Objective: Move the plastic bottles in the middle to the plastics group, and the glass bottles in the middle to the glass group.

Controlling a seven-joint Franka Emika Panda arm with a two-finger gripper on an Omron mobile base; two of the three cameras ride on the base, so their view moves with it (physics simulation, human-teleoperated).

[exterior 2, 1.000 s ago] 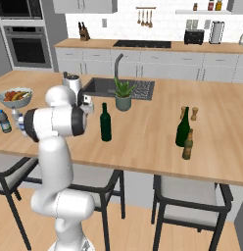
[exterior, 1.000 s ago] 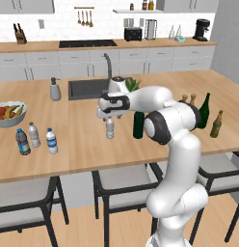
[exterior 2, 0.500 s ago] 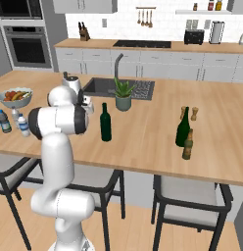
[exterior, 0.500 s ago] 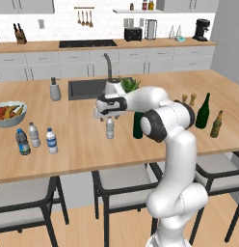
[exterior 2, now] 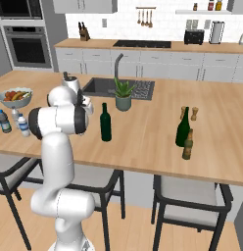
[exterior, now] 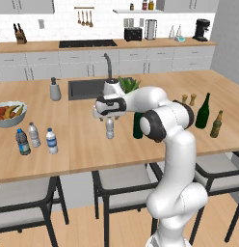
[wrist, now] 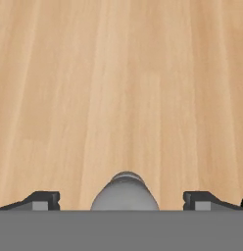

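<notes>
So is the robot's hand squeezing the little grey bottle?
No, the hand is open, its fingers standing apart on both sides of the grey bottle.

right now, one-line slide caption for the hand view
Open fingers straddle the greyish-clear plastic bottle, seen from above over the wooden counter.

No text, brand, number or sign can be read. Blue labels are seen on small bottles (exterior: 51, 141) left of the fingers, but no lettering on them is legible.
</notes>
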